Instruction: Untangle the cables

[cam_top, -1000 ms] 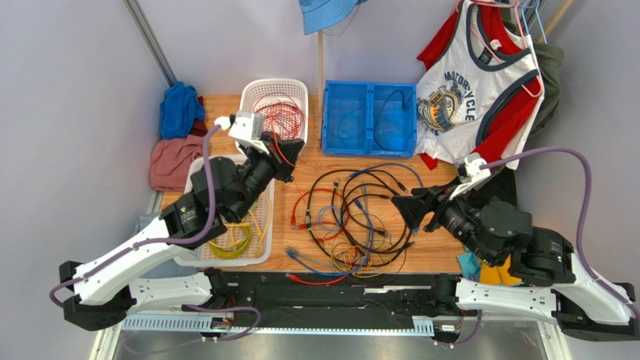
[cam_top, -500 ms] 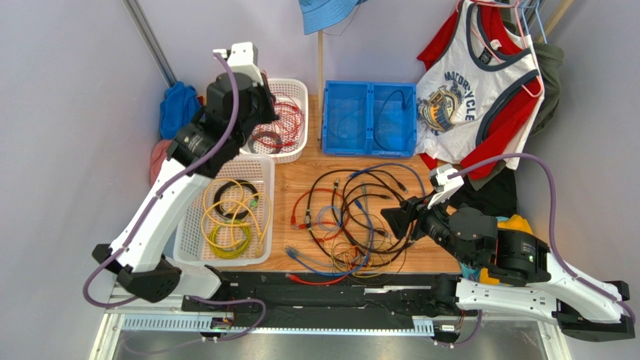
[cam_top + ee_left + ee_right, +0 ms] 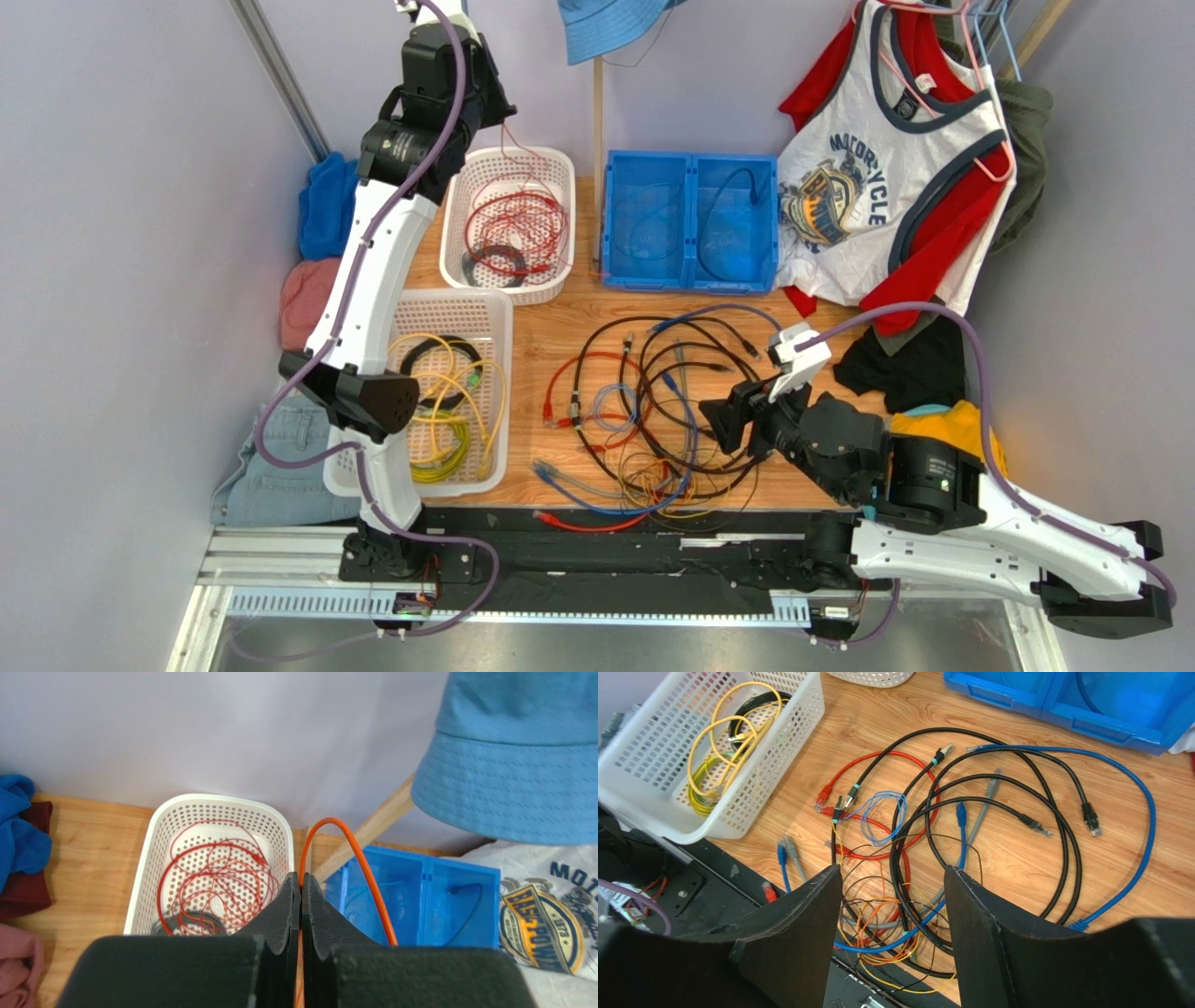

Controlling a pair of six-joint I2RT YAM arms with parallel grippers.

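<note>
The cables [image 3: 659,406] lie in a knotted heap of black, blue, red, orange and yellow cords on the wooden table, also seen in the right wrist view [image 3: 934,847]. My left gripper [image 3: 481,109] is raised high over the far white basket [image 3: 452,224]. In its wrist view the left gripper [image 3: 301,882] is shut on a thin orange cable [image 3: 351,854] that arches up out of the jaws. My right gripper [image 3: 718,417] hangs open at the heap's right edge. Its fingers [image 3: 892,871] are high above the table, to the right of the thin orange and yellow strands, and touch nothing.
The far white basket [image 3: 210,799] holds red coils. A nearer white basket [image 3: 449,296] holds yellow and black cables. A blue bin [image 3: 690,210] with a black cord stands at the back. Clothes hang at right [image 3: 870,168]; a blue hat [image 3: 519,749] hangs overhead.
The left arm swung back from beside the baskets to high over the far basket, still shut on the orange cable. The right gripper moved left and nearer over the heap, jaws narrowing slightly.
</note>
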